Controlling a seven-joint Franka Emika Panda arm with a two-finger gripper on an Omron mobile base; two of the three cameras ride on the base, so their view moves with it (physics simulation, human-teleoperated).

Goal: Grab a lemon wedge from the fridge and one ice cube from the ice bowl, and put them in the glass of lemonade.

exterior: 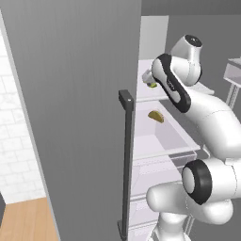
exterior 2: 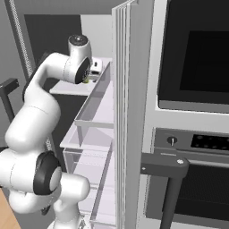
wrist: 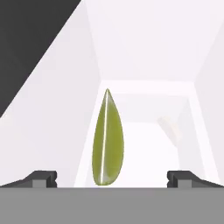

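The grey fridge (exterior: 70, 94) stands open and my arm reaches onto its upper white shelf (exterior: 143, 92). The lemon wedge (wrist: 107, 140), pale yellow-green and narrow, lies on that shelf straight ahead of my gripper (wrist: 112, 179), centred between the two widely spread fingertips (wrist: 43, 178) and touched by neither. From the left base camera the lemon wedge (exterior: 153, 85) peeks out just below my gripper (exterior: 147, 75). From the right, my gripper (exterior 2: 95, 67) is mostly hidden behind the wrist. The ice bowl and the glass of lemonade are out of view.
A darker golden-orange wedge (exterior: 156, 116) lies in the clear drawer one level below. The open door's long black handle (exterior: 126, 155) stands left of the arm. A black-fronted oven column (exterior 2: 197, 53) sits right of the fridge, with another black handle (exterior 2: 167, 179) low down.
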